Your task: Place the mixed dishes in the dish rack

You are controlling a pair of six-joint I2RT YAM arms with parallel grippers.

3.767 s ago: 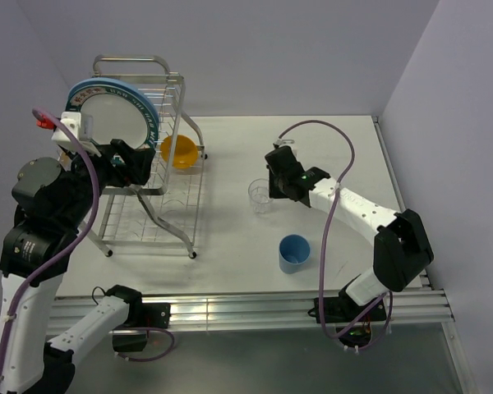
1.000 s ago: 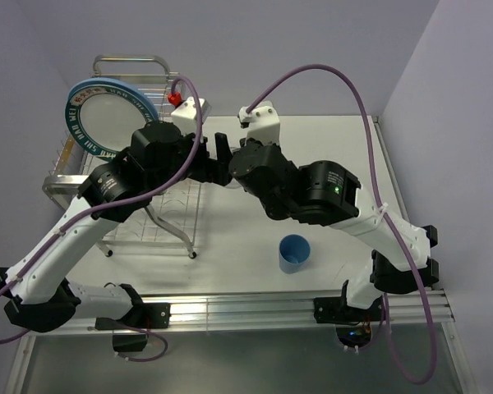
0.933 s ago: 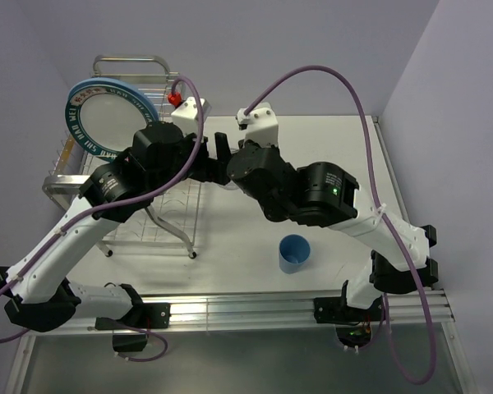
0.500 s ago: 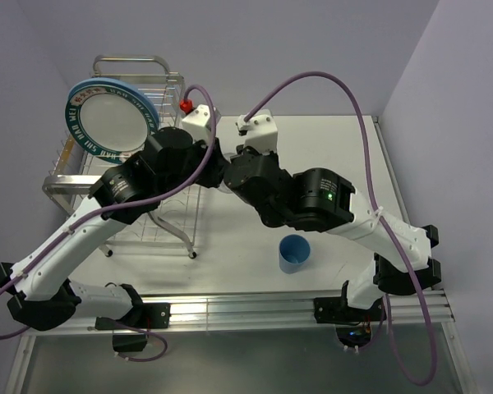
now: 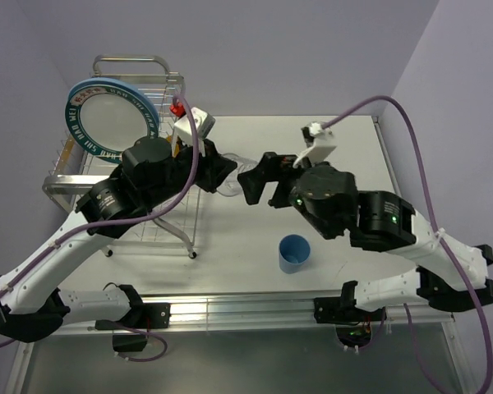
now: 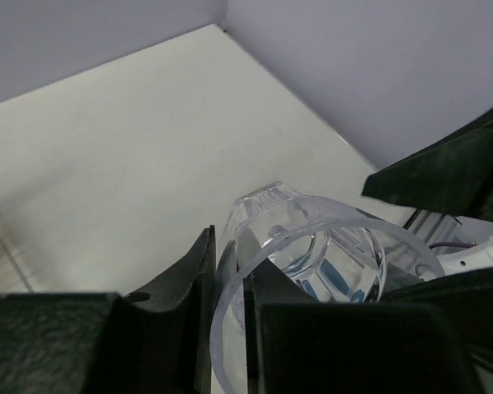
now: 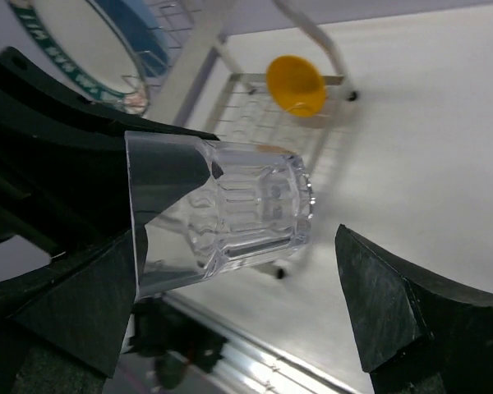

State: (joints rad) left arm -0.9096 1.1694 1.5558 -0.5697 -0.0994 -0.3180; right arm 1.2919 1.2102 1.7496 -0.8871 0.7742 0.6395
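**Glass held in the air between the two arms**

On the left, the dish rack point(image 5: 133, 59) carries the white plate point(image 5: 107, 121) upright and the orange-yellow bowl point(image 7: 296, 84). Just right of the rack, the left gripper point(image 6: 228, 275) has its jaws clamped on the wall of the small clear glass point(image 7: 230, 217), above the desk point(image 5: 345, 148). The jaws of the right gripper point(image 7: 238, 283) stand wide apart, one on each side of the glass. The small blue cup point(image 5: 294, 252) stands on the desk.

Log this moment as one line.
phase: handover | left gripper: shut on small clear glass rim | right gripper: open, astride glass | small blue cup: on table | dish rack: holds white plate, orange-yellow bowl
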